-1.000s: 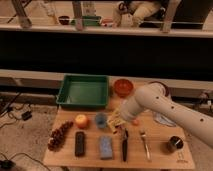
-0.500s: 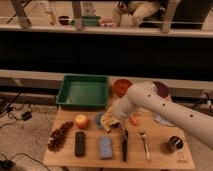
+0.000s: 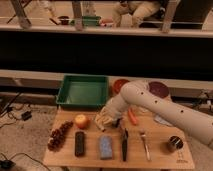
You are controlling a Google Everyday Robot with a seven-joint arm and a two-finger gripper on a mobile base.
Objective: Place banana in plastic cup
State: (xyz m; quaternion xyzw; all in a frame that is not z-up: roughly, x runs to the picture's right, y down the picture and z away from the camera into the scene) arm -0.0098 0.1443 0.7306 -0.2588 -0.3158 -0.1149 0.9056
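My gripper [image 3: 103,121] hangs low over the left-middle of the wooden table [image 3: 160,159], just right of the orange fruit [image 3: 81,121]. It is shut on the banana [image 3: 100,118], a pale yellow piece that shows at the fingertips. The white arm [image 3: 150,105] reaches in from the right. The plastic cup is hidden behind the gripper and banana.
A green tray [image 3: 84,91] stands at the back left, with a red bowl [image 3: 119,85] and a dark plate [image 3: 159,89] at the back. Grapes [image 3: 59,135], a black block [image 3: 79,143], a blue sponge [image 3: 105,146], a knife [image 3: 124,143], a fork [image 3: 145,144], a dark can [image 3: 173,143] and a carrot-like piece [image 3: 132,117] lie in front.
The gripper has carried the banana leftward across the table, from near the knife toward the orange fruit, and now covers the spot where the cup stood.
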